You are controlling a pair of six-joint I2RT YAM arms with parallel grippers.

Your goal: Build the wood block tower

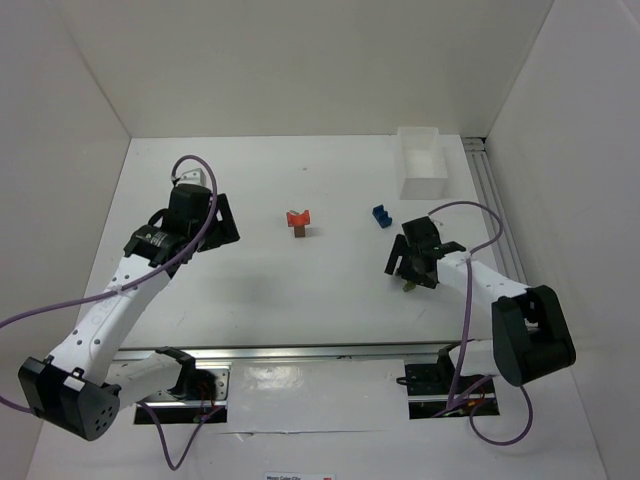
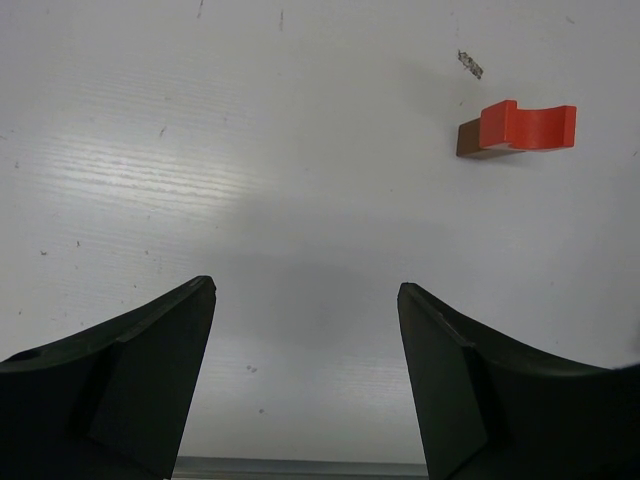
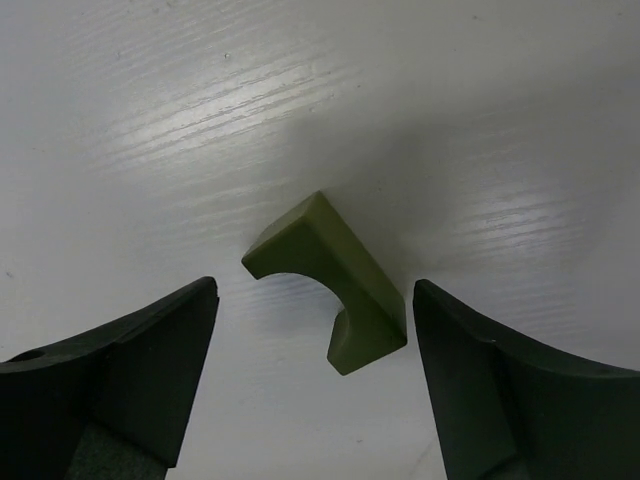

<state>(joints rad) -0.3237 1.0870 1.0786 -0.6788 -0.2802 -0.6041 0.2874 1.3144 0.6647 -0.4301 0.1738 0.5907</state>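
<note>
- We see the olive-green arched block between the right fingers, touching neither.
- The red notched block sits atop the brown block, well ahead-right of the left fingers.
- The blue block lies beyond the right fingers.

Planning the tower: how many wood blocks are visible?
4: red block on brown block mid-table; blue block right of them; green block within the open right gripper. Others may be hidden.
</note>
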